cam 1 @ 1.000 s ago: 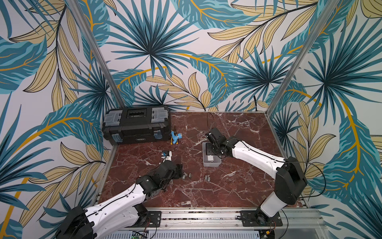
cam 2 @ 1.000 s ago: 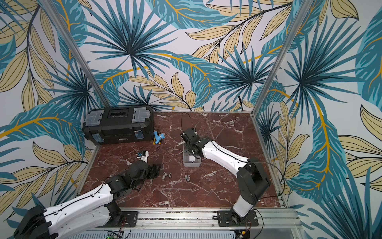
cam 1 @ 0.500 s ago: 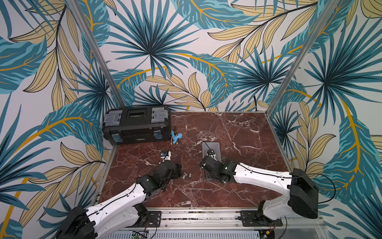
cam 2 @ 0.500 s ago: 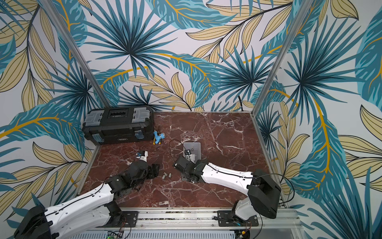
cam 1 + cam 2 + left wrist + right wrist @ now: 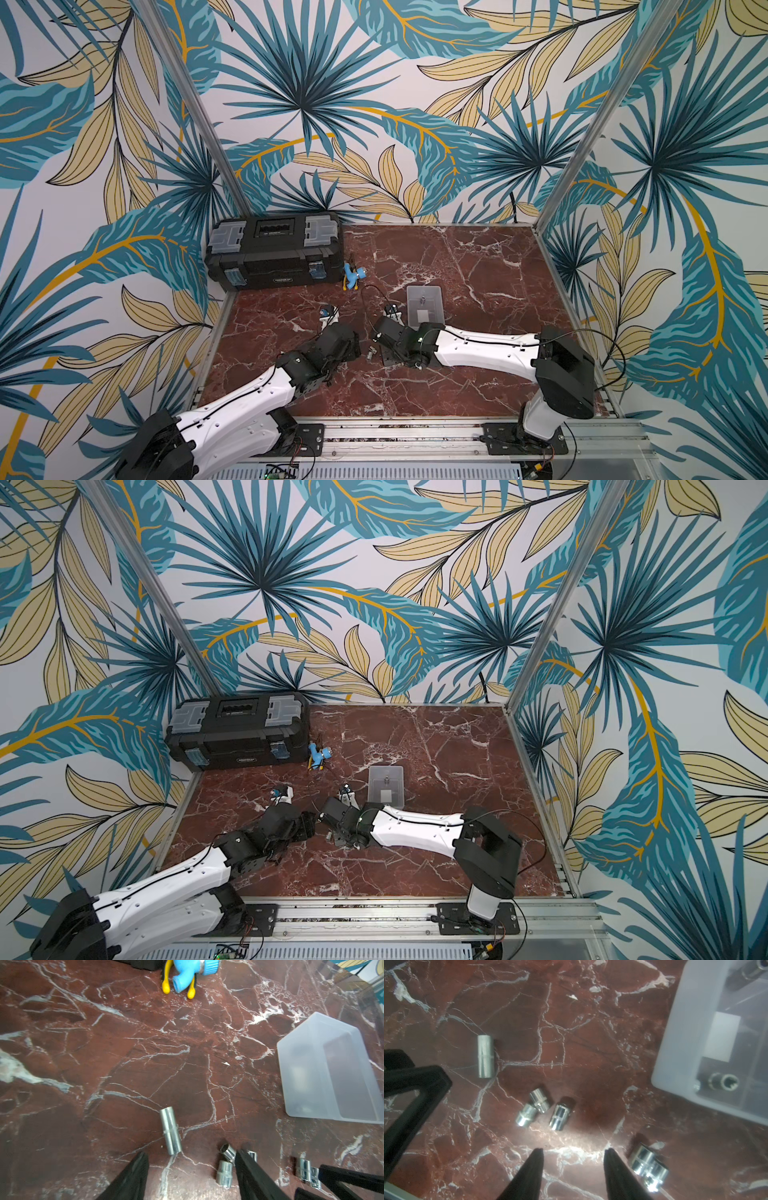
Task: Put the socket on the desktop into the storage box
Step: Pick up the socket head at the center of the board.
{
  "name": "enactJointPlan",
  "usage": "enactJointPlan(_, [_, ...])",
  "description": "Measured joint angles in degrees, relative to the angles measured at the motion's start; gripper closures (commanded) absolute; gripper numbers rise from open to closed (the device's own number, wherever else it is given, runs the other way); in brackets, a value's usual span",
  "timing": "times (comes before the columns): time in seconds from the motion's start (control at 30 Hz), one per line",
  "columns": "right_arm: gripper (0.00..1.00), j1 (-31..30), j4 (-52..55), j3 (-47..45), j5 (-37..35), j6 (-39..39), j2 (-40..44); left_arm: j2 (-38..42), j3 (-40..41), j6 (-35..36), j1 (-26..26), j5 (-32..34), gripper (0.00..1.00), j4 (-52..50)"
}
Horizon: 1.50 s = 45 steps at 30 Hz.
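Sockets of bright steel (image 5: 371, 353) lie loose on the dark red-brown marble-patterned surface (image 5: 478, 270), in the narrow stretch between the two arms. Seen from its wrist camera, the right hand (image 5: 574, 1159) has its black fingers (image 5: 533, 1172) well apart, with nothing between them and nothing held. Just ahead of the gap lies a short chrome socket (image 5: 561, 1114), its long axis running roughly along the fingers, so they could close across its width. A touching pair of short sockets (image 5: 532, 1108) sits just beside it, and another pair (image 5: 646, 1162) lies just outside one finger. The translucent pale-grey storage box (image 5: 675, 1043) stands near, off to that same side. It has a white label (image 5: 721, 1036) and at least two sockets inside. The left hand (image 5: 190, 1153) is likewise open and empty. A longer matte grey socket (image 5: 170, 1130) lies just ahead of its gap, nearly in line with the fingers, nearer this hand than the right one. The two hands are close and could clash over the cluster. A black toolbox (image 5: 274, 249) and a blue-and-yellow plastic object (image 5: 182, 974) lie side by side, out of the way.
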<state>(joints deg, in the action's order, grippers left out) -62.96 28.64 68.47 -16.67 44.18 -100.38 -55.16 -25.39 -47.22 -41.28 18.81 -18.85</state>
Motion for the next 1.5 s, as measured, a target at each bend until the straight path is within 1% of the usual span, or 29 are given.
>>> enactJointPlan(0.1, [0.57,0.00,-0.13,3.72,0.74,-1.09,-3.74,-0.83,0.00,-1.05,2.10,0.46,0.32,-2.29])
enactJointPlan(0.23, [0.61,0.17,-0.04,7.91,1.40,-2.62,-7.56,-0.68,0.00,-1.90,3.56,0.42,0.32,-3.74])
enactJointPlan(0.47, [0.62,0.72,0.22,10.86,2.60,-3.98,-9.51,2.16,0.28,-2.62,4.44,-0.20,0.31,-4.59])
enactJointPlan(0.6, [0.60,0.72,0.59,11.06,3.02,-4.13,-10.10,2.97,0.28,-2.69,4.90,-0.92,0.31,-4.57])
enactJointPlan(0.7, [0.55,0.72,1.44,11.06,2.67,-4.00,-10.45,3.08,0.31,-2.67,5.01,-1.70,0.31,-4.50])
enactJointPlan(1.13, [0.55,0.72,3.32,9.94,1.20,-2.36,-10.45,3.10,0.92,-2.47,5.03,-4.50,0.32,-1.99])
enactJointPlan(1.5, [0.56,0.72,3.34,7.65,0.68,-0.76,-10.47,3.02,1.27,-2.25,5.11,-5.20,0.32,-0.74])
